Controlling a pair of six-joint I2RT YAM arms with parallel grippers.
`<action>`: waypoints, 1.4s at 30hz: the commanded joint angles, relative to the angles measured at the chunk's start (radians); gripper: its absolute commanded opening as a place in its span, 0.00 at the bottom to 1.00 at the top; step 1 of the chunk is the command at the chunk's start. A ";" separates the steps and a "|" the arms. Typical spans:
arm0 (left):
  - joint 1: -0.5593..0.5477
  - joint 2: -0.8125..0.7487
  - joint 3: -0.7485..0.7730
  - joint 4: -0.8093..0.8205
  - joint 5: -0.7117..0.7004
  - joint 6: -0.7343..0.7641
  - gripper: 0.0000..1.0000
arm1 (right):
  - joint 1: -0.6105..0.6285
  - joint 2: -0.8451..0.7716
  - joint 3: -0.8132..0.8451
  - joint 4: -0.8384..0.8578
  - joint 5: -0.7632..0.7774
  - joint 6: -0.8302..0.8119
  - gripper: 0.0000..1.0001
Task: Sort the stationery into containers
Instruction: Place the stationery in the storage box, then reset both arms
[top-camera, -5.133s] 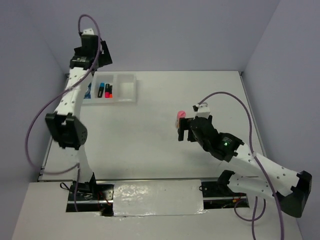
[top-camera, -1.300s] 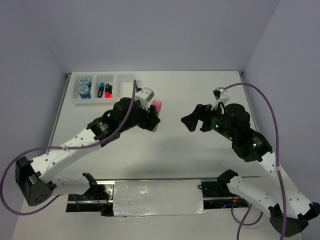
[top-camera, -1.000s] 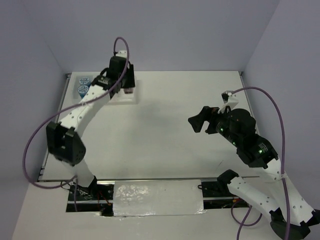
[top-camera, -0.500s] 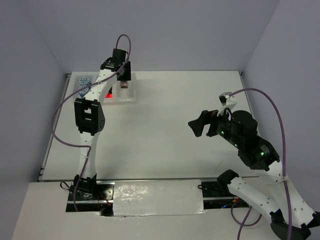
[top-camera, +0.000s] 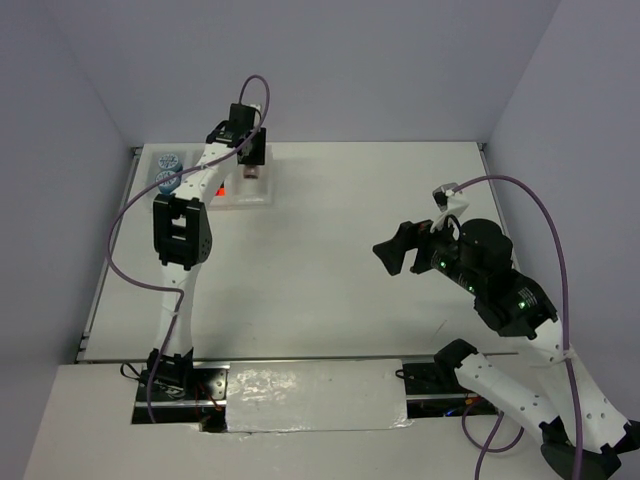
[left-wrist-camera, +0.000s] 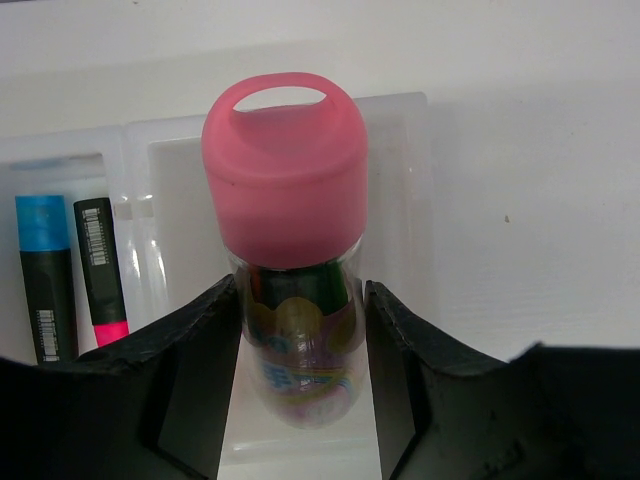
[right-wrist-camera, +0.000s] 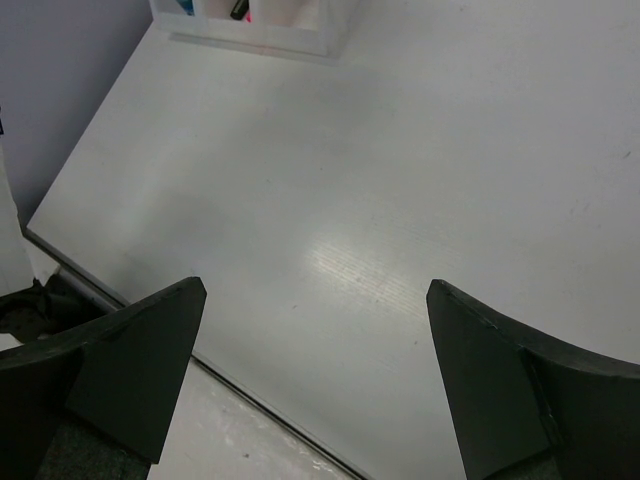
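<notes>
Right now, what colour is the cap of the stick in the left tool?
Pink. The stick has a pink cap, clearest in the left wrist view.

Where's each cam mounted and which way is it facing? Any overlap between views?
Top external: above and behind the bases, looking down on the table; left arm, right arm show, left gripper at the tray, right gripper open.
Left wrist: on the left arm, facing past the left fingers at the pink-capped stick they clamp over the tray's end compartment.
Right wrist: on the right arm, facing down across the table; the right fingers frame it.
Shared: all three see the tray.
</notes>
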 joint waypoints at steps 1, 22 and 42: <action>-0.001 0.004 -0.001 0.072 0.002 0.013 0.18 | -0.006 0.004 0.008 0.032 -0.011 -0.019 1.00; -0.002 -0.065 -0.018 0.057 0.018 -0.034 0.86 | -0.005 -0.002 0.021 0.035 -0.037 -0.019 1.00; -0.024 -1.109 -0.599 -0.179 -0.091 -0.270 0.99 | -0.005 -0.001 0.317 -0.203 0.133 -0.100 1.00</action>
